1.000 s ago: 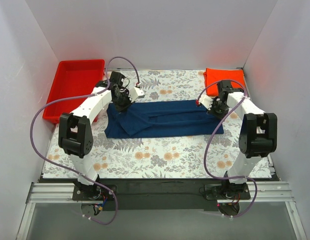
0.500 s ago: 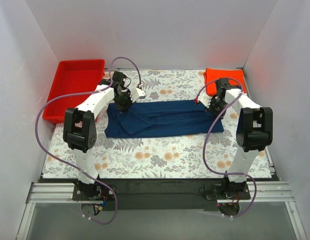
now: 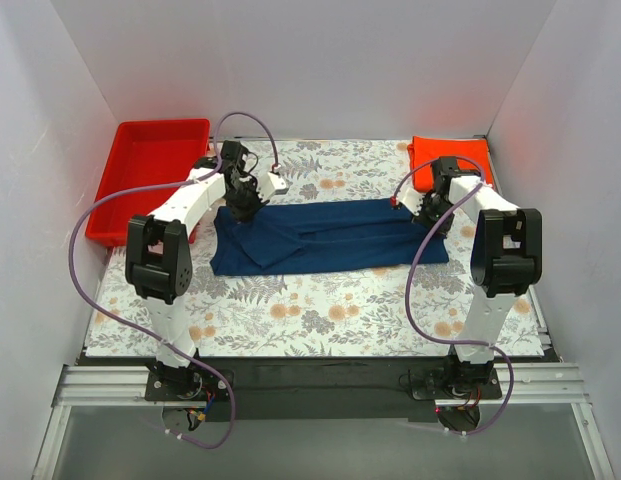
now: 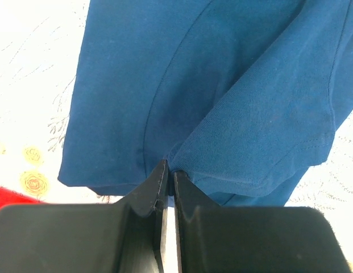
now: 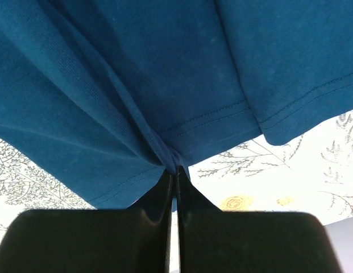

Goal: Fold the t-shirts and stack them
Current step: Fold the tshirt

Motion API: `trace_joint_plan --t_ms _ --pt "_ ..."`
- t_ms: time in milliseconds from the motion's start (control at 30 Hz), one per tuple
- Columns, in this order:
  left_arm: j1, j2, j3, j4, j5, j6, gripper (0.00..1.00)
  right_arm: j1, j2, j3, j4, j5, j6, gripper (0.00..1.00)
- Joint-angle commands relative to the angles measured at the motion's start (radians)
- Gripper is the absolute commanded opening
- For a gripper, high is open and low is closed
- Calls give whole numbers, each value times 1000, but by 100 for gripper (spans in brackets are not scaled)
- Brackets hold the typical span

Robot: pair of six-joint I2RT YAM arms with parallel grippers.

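The navy blue cloth t-shirt (image 3: pixel 325 235) lies across the middle of the tabletop (image 3: pixel 320 300) as a long, low band. It is soft and matte, with rumpled overlapping layers and lengthwise creases. Up close its knit is fine, with stitched hems along the edges (image 5: pixel 136 68) and a curved seam (image 4: pixel 210 85). The left hand (image 3: pixel 245 207) sits at the band's 10 o'clock corner, its dark, smooth, wedge-shaped fingers pressed together on a pinch of navy fabric (image 4: pixel 167 170). The right hand (image 3: pixel 427 215) is at the 2 o'clock corner, likewise clamped on a gathered fold (image 5: pixel 175 168). A square-folded orange-red cloth shirt (image 3: pixel 450 160) rests at the tabletop's 1 o'clock corner, just beyond the right hand. A rigid, glossy red plastic tray (image 3: pixel 150 175) with raised walls sits at 10 o'clock. A floral-print cover overlies the tabletop.
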Motion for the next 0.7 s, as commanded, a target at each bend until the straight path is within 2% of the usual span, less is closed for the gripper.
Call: trace_joint_plan --t_ms 0,167,233,267,300,333,400,500,533,633,667 --pt "5 13 45 15 9 3 0 -9 16 58 -10 7 -34 1" --pt "7 41 54 38 -4 -6 0 -7 33 64 -10 13 -30 1" --pt "7 51 62 48 -5 -21 1 -9 40 64 -9 18 -14 9" --pt "8 55 68 50 -3 -34 5 -9 40 66 -10 21 -7 13" --pt "10 59 72 50 3 -44 10 -7 38 67 -10 22 6 25" --pt "13 59 92 49 6 -78 24 -10 33 69 -12 24 25 30" --pt "34 45 114 30 41 -132 34 -13 8 69 -13 21 55 42" --pt "91 18 149 -61 139 -232 50 -50 -52 72 -22 -7 116 49" --pt "106 -19 138 -80 164 -273 50 -87 -69 78 -28 -25 137 52" --pt "163 -120 28 -109 233 -353 53 -151 -92 118 -143 -137 220 56" --pt "180 -152 -56 -99 255 -382 62 -165 -97 123 -186 -187 265 57"
